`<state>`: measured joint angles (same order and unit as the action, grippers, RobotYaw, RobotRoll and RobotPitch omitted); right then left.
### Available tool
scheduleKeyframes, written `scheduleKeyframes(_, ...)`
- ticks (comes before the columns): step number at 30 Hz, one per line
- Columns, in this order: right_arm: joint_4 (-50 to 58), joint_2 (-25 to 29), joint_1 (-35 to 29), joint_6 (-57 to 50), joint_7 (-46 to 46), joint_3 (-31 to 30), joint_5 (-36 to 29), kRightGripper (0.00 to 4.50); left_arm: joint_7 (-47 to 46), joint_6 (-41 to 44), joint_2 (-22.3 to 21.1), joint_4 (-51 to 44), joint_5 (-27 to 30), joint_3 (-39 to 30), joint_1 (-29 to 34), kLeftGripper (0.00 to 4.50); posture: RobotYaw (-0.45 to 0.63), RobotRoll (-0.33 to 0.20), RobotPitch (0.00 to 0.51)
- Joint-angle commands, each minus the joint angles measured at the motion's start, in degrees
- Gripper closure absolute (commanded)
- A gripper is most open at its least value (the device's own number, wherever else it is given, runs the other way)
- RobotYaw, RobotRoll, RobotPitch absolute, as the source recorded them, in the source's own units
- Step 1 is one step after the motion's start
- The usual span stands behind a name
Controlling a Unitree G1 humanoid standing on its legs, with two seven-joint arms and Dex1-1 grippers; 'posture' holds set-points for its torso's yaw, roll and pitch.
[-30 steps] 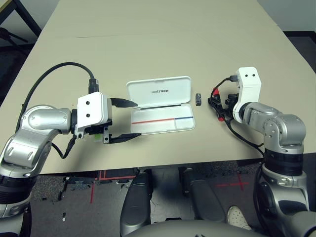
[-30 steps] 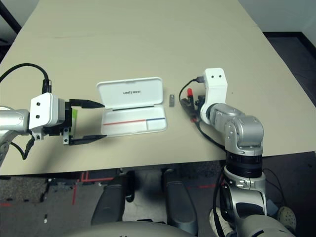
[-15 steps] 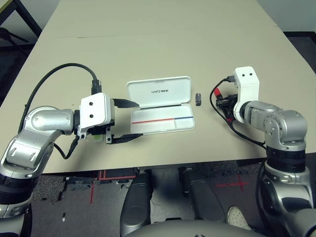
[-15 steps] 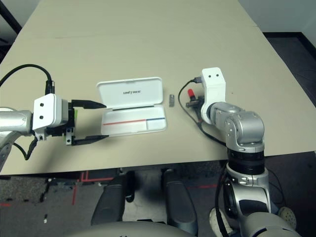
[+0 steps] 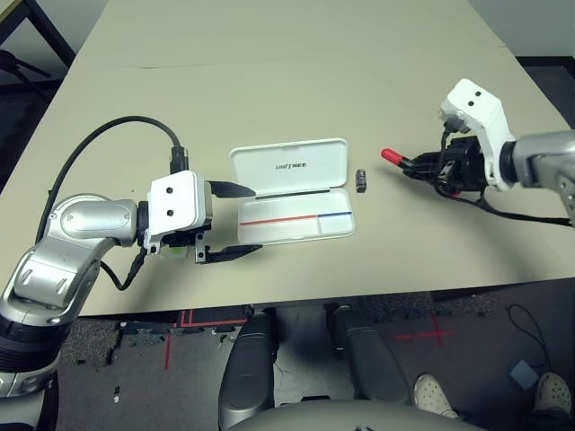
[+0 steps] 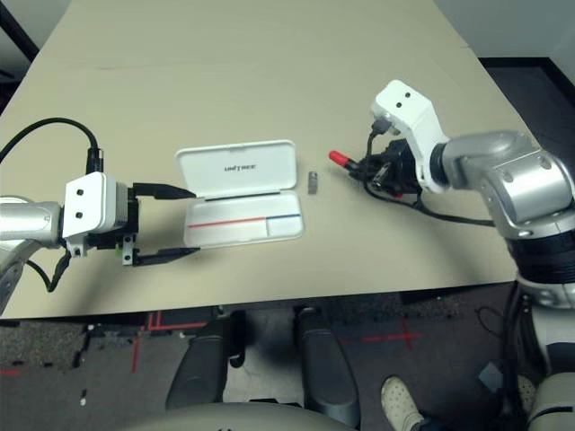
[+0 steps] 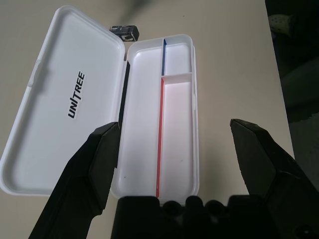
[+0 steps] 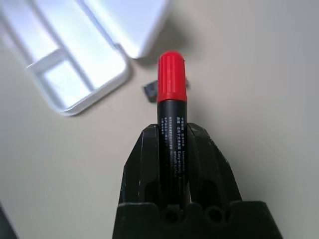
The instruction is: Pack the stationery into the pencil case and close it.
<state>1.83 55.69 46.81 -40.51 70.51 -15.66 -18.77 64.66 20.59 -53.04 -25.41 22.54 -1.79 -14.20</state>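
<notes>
The white pencil case (image 5: 316, 224) lies open in the middle of the table, its "UNITREE" lid (image 5: 288, 167) laid flat on the far side. A tiny dark grey piece (image 5: 361, 180) sits just right of it. My right gripper (image 5: 424, 166) is shut on the red marker (image 5: 393, 158), held above the table to the right of the grey piece, red cap pointing at the case. My left gripper (image 5: 230, 221) stands open at the case's left end, nothing between its fingers (image 7: 99, 164). A sliver of the lime-green stick (image 5: 168, 250) shows under the left gripper's housing.
The beige table (image 5: 287, 81) stretches bare behind the case. Its front edge (image 5: 296, 301) runs close below the case and my left gripper. Black cables loop from both wrists.
My right gripper has shut on the red marker, lifted it and swung out to the right, so the marker now points at the case. My left gripper has edged slightly toward the case.
</notes>
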Motion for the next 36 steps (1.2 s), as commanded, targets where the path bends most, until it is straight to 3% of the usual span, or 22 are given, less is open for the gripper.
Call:
scheduleKeyframes(1, -2.85, -0.7, 2.8, 7.96, 8.35, -2.91, 2.37, 3.97, -0.5, 0.44, -0.63, -1.24, -0.36, 0.36, 0.54, 0.0, 0.08, 0.0, 0.213)
scheduleKeyframes(8, -4.97, -8.68, 4.76, 14.18, 12.98, -7.12, 6.06, 3.97, -0.84, 0.08, -1.03, -1.35, -0.99, 0.09, 1.6, 0.0, 0.1, 0.0, 0.209)
scheduleKeyframes(18, -9.18, -21.64, 7.97, 14.38, 7.78, -10.11, 11.86, 3.97, -2.53, 0.45, -0.91, -3.27, -1.03, -0.22, 3.59, 0.0, 0.13, 0.0, 0.207)
scheduleKeyframes(36, -19.93, -33.3, 6.53, 26.29, 1.37, -13.09, 20.87, 3.97, -5.43, 0.23, -0.59, -4.89, -1.28, -0.39, 6.25, 0.0, 0.17, 0.0, 0.203)
